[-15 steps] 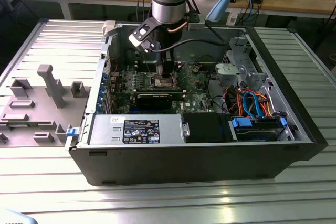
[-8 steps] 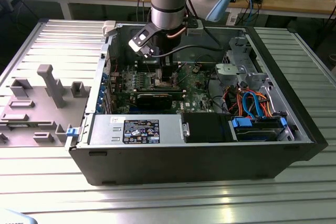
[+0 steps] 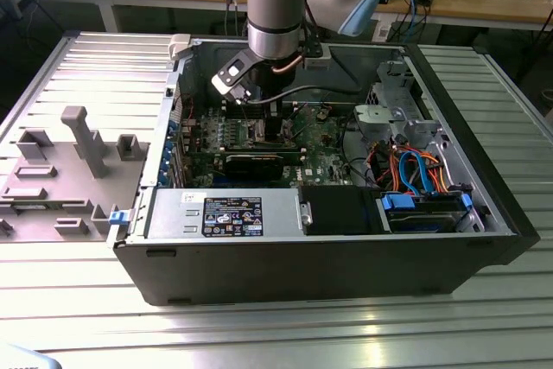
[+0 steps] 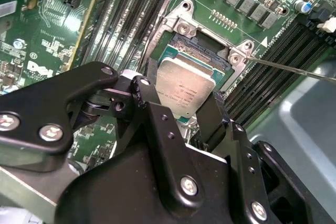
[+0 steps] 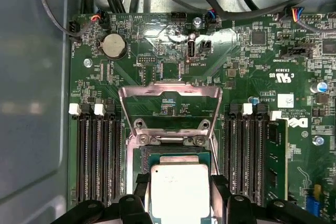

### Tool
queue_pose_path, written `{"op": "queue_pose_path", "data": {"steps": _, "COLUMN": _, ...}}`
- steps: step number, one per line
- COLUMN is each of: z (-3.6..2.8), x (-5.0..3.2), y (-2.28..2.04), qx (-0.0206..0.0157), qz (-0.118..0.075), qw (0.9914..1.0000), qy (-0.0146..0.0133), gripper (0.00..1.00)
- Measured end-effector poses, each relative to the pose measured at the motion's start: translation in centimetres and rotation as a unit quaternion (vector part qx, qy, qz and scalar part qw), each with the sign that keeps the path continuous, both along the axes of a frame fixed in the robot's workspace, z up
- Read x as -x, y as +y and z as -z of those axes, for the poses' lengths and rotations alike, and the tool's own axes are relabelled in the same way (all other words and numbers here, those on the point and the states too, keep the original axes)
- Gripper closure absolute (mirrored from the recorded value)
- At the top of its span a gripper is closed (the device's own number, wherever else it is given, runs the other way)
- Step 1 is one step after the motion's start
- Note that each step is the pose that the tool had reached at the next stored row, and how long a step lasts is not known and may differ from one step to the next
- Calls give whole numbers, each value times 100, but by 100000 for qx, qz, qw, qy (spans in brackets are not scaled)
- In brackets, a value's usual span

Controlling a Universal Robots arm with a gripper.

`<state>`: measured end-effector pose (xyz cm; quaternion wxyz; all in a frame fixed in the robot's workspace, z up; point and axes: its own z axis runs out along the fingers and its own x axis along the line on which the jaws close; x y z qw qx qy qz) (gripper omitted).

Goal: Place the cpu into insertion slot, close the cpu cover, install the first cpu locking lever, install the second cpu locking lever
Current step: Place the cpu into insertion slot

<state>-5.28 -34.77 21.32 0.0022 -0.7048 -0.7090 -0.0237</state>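
The cpu (image 5: 180, 190), a square chip with a pale metal top, sits between my gripper's (image 5: 180, 195) black fingers (image 5: 220, 188), which are shut on its two opposite edges. In the second wrist view the cpu (image 4: 185, 88) lies low over the insertion slot (image 4: 206, 45), square to its silvery rim; I cannot tell whether it is seated. The cpu cover (image 5: 169, 94) stands flipped open beyond the insertion slot (image 5: 132, 156). A thin metal locking lever (image 4: 294, 69) juts out past one socket corner. In the exterior view my gripper (image 3: 270, 123) reaches down onto the motherboard (image 3: 324, 140).
Black memory slots (image 5: 97, 156) flank the socket on both sides, with one module (image 5: 277, 156) fitted. The open computer case (image 3: 302, 257) holds a power supply (image 3: 225, 213), drive bays and coloured cables (image 3: 415, 170). A grey fixture (image 3: 78, 140) stands at the exterior view's left.
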Motion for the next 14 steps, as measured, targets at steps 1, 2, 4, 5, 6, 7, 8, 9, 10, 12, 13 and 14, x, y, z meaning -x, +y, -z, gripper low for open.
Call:
{"op": "queue_pose_path", "data": {"steps": 1, "z": 10, "x": 0, "y": 4, "qx": -8, "qz": 424, "qw": 99999, "qy": 0, "gripper": 45}}
{"op": "queue_pose_path", "data": {"steps": 2, "z": 21, "x": 1, "y": 6, "qx": -3, "qz": 786, "qw": 99997, "qy": 1, "gripper": 45}}
{"op": "queue_pose_path", "data": {"steps": 4, "z": 35, "x": 10, "y": 6, "qx": -2, "qz": 876, "qw": 99996, "qy": -2, "gripper": 45}}
{"op": "queue_pose_path", "data": {"steps": 5, "z": 41, "x": 18, "y": 7, "qx": 3, "qz": 870, "qw": 99996, "qy": -2, "gripper": 45}}
{"op": "queue_pose_path", "data": {"steps": 6, "z": 44, "x": 23, "y": 8, "qx": -1, "qz": 867, "qw": 99996, "qy": 1, "gripper": 45}}
{"op": "queue_pose_path", "data": {"steps": 7, "z": 49, "x": 27, "y": 10, "qx": -3, "qz": 869, "qw": 99996, "qy": -2, "gripper": 45}}
{"op": "queue_pose_path", "data": {"steps": 8, "z": 52, "x": 27, "y": 14, "qx": 0, "qz": 877, "qw": 99996, "qy": 2, "gripper": 45}}
{"op": "queue_pose_path", "data": {"steps": 9, "z": 55, "x": 27, "y": 18, "qx": -4, "qz": 893, "qw": 99996, "qy": -2, "gripper": 45}}
{"op": "queue_pose_path", "data": {"steps": 10, "z": 58, "x": 27, "y": 23, "qx": -4, "qz": 923, "qw": 99996, "qy": -2, "gripper": 45}}
{"op": "queue_pose_path", "data": {"steps": 12, "z": 66, "x": 27, "y": 34, "qx": -7, "qz": 1014, "qw": 99995, "qy": -4, "gripper": 45}}
{"op": "queue_pose_path", "data": {"steps": 13, "z": 71, "x": 27, "y": 35, "qx": -11, "qz": 1032, "qw": 99995, "qy": -6, "gripper": 45}}
{"op": "queue_pose_path", "data": {"steps": 14, "z": 76, "x": 27, "y": 37, "qx": -5, "qz": 1075, "qw": 99994, "qy": -1, "gripper": 45}}
